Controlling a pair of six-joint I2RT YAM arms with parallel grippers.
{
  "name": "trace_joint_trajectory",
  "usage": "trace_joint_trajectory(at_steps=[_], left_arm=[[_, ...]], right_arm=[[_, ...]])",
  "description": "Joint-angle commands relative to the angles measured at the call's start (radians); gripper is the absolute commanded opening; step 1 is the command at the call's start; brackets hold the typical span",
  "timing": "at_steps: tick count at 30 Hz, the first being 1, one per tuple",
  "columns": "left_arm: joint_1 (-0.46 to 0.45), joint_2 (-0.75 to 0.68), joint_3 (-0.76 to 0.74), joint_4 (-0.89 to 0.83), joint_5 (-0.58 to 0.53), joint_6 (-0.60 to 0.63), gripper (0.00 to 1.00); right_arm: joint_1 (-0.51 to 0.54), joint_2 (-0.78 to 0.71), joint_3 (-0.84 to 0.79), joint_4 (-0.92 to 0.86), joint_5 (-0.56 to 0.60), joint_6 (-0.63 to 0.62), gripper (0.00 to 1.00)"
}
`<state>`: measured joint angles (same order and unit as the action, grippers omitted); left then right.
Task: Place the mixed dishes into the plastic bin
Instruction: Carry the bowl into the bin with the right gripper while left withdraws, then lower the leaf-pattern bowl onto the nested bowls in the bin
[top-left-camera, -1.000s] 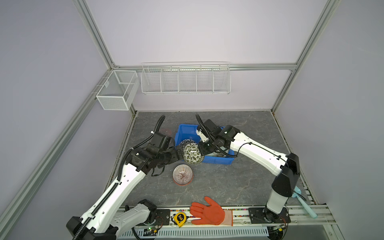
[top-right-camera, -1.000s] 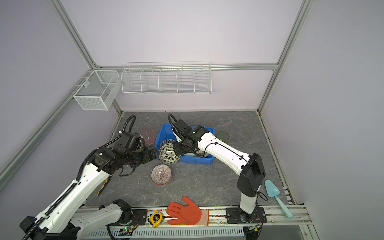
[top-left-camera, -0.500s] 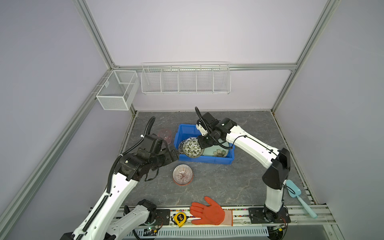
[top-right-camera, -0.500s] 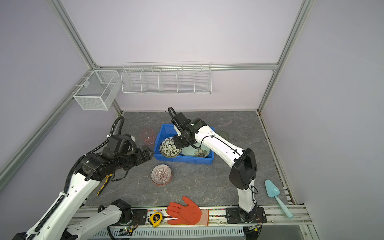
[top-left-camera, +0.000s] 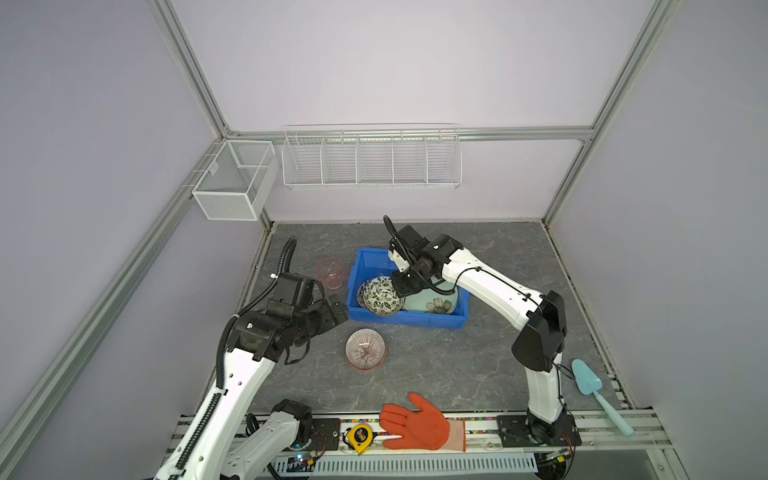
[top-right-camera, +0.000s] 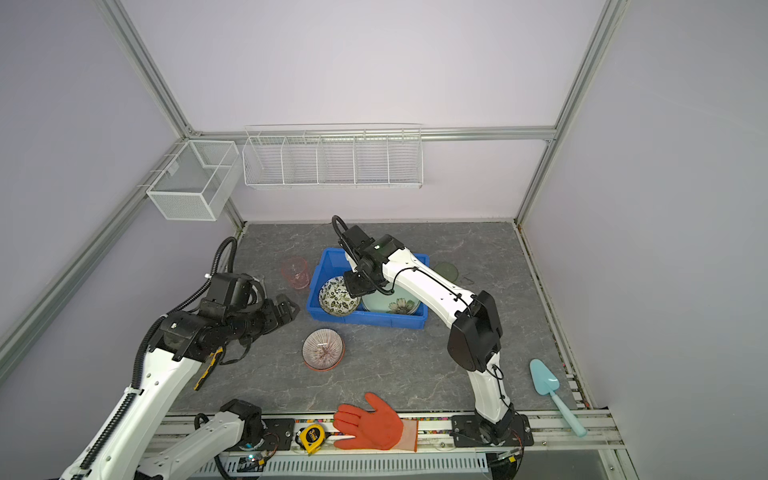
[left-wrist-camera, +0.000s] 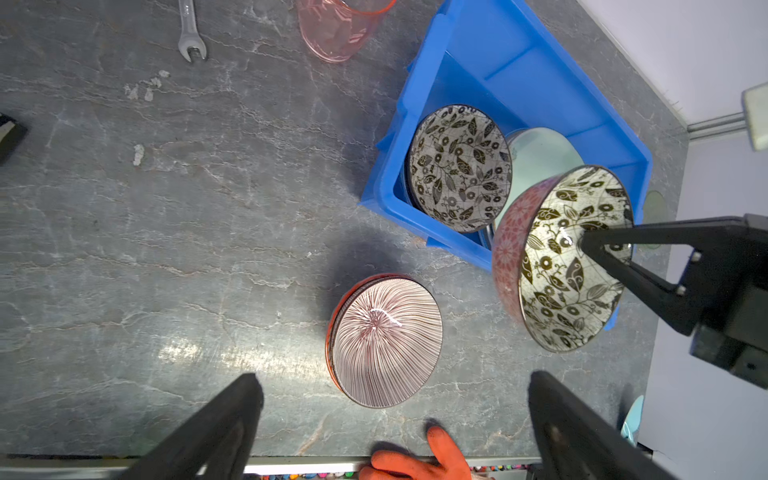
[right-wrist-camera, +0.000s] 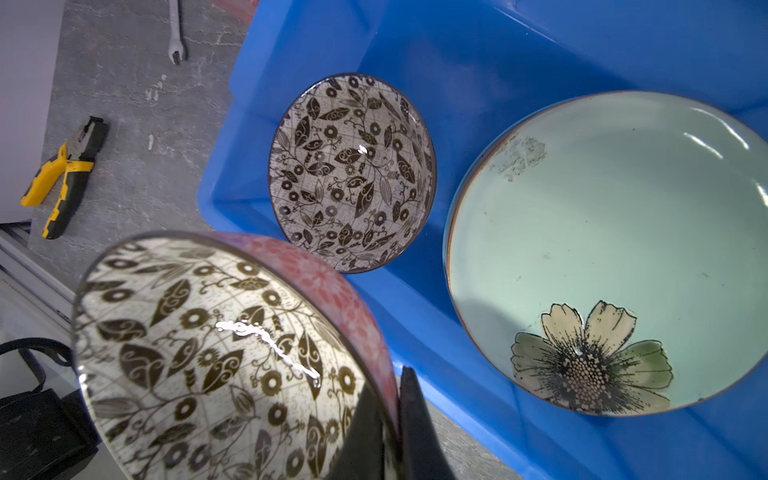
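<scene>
My blue bin (top-left-camera: 409, 320) holds the green plate (right-wrist-camera: 602, 249) and a leaf bowl (right-wrist-camera: 353, 170). My right gripper (right-wrist-camera: 392, 395) pinches the pink-sided bowl (right-wrist-camera: 208, 353) by its rim, tilted above the bin to slide in, I think. My left gripper (top-left-camera: 337, 309) is spread, empty.

My two arms: white shells over black joints
I see glossy white link covers on the left arm (top-left-camera: 241, 382) and right arm (top-left-camera: 482, 291); chunky black motor housings (top-left-camera: 540, 332) at each joint; a ribbed black conduit (top-left-camera: 285, 258) loops off the left, thin black wires (top-left-camera: 498, 284) trace the right; wedge-shaped black fingers (left-wrist-camera: 648, 235) carry pale screw heads (left-wrist-camera: 692, 257); black base mounts (top-left-camera: 538, 432).
</scene>
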<state>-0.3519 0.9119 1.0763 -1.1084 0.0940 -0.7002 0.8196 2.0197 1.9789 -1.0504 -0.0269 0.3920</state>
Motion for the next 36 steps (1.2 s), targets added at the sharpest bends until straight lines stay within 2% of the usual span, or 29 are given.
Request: trace_joint_trajectory(at_steps=[1, 11, 29, 36], left_arm=[[0.033, -0.010, -0.009, -0.014, 0.028, 0.052, 1.00], [0.049, 0.006, -0.015, -0.001, 0.039, 0.062, 1.00], [0.058, 0.041, -0.026, 0.021, 0.048, 0.075, 1.00], [0.065, 0.057, -0.033, 0.033, 0.057, 0.085, 1.00]], right_arm=[[-0.010, 0.018, 0.039, 0.007, -0.013, 0.000, 0.07], [-0.029, 0.083, 0.078, 0.030, -0.008, 0.001, 0.07], [-0.055, 0.270, 0.275, 0.019, -0.025, 0.012, 0.07], [-0.054, 0.305, 0.284, 0.033, -0.014, 0.021, 0.07]])
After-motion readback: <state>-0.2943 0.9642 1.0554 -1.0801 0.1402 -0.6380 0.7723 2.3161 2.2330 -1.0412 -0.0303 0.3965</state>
